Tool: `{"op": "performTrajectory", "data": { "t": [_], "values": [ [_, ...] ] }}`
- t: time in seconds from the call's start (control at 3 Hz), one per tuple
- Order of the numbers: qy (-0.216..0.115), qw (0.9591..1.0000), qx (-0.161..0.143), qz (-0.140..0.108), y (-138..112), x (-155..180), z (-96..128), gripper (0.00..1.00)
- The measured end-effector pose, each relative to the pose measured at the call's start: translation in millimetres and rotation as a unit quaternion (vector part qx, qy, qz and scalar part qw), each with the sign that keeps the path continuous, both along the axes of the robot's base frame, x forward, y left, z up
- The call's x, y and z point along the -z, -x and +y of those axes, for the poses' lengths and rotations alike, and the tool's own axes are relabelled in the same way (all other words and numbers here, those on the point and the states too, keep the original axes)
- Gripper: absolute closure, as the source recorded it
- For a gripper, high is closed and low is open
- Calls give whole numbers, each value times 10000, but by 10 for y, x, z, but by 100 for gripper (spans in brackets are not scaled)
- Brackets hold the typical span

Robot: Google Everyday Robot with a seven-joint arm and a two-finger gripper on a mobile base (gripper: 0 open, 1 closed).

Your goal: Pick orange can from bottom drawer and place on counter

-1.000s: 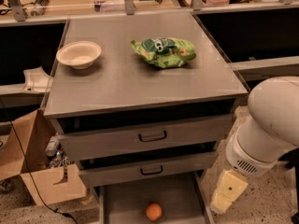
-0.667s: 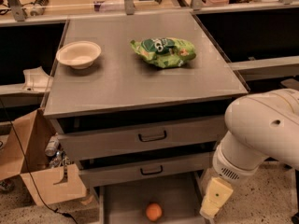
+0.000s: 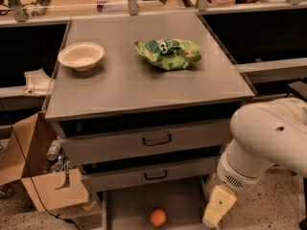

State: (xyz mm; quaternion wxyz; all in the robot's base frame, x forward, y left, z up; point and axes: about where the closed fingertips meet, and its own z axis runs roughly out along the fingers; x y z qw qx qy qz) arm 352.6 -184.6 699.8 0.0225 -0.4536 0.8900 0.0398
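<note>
Down in the bottom drawer (image 3: 125, 209) sits the orange can (image 3: 158, 217) — gripper (image 3: 214, 218) nearby at right, jaws unreadable.

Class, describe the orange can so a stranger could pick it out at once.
Start at the flat grey counter, then look below the two handled drawers under it to the open bottom drawer. On its floor lies the orange can, near the gripper. It is the only small, round, orange thing there.
</note>
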Motion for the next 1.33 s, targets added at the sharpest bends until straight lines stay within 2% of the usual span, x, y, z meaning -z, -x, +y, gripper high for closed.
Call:
{"op": "performTrajectory", "data": {
  "t": [0.67, 1.0, 1.33],
  "values": [
    [-31, 9969, 676, 400, -60, 517, 99, 0],
    [-32, 9969, 680, 401, -60, 518, 100, 0],
    [-164, 9948, 824, 579, -29, 683, 134, 0]
  ]
}}
